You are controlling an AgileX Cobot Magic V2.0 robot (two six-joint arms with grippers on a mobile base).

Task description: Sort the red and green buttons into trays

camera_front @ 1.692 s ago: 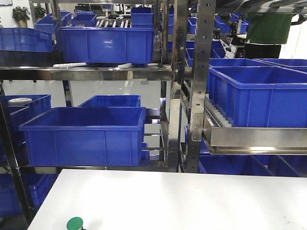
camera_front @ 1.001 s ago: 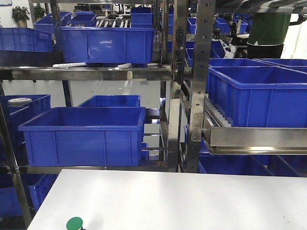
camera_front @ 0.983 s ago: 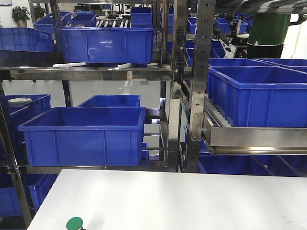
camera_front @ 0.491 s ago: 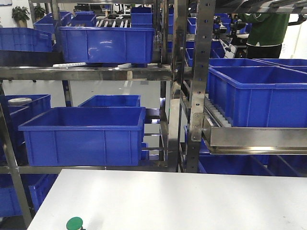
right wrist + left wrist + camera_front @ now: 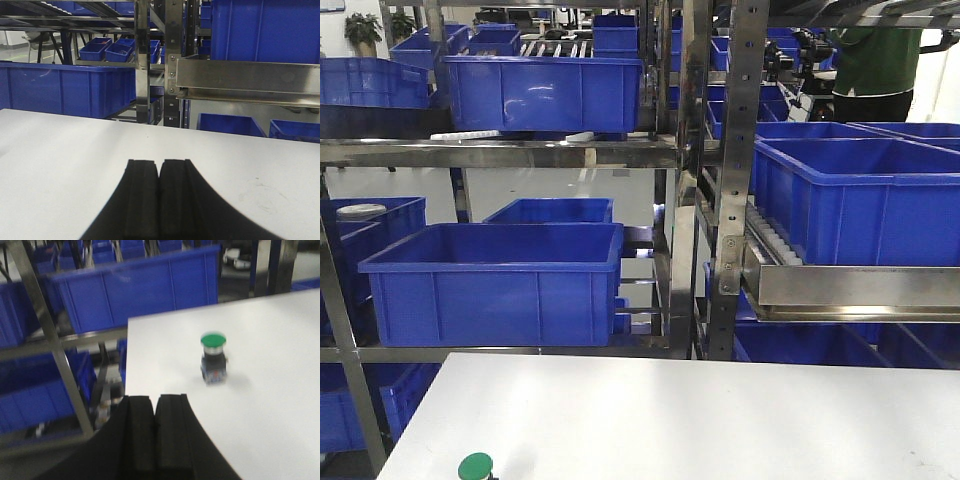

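Observation:
The green button (image 5: 214, 356), a green mushroom cap on a dark blocky body, stands upright on the white table (image 5: 270, 390) near its left edge. Its cap also shows at the bottom left of the front view (image 5: 475, 465). My left gripper (image 5: 154, 401) is shut and empty, short of the button and to its left, over the table's left edge. My right gripper (image 5: 159, 164) is shut and empty above bare white table (image 5: 60, 150). The red button and both trays are out of view.
Steel racks (image 5: 720, 180) with deep blue bins (image 5: 495, 285) stand behind the table's far edge. More blue bins (image 5: 135, 287) and a steel post (image 5: 50, 340) lie beyond the left edge. A person in green (image 5: 875, 60) stands far back right.
The person in green at the back right has shifted a little. The green button stays in place.

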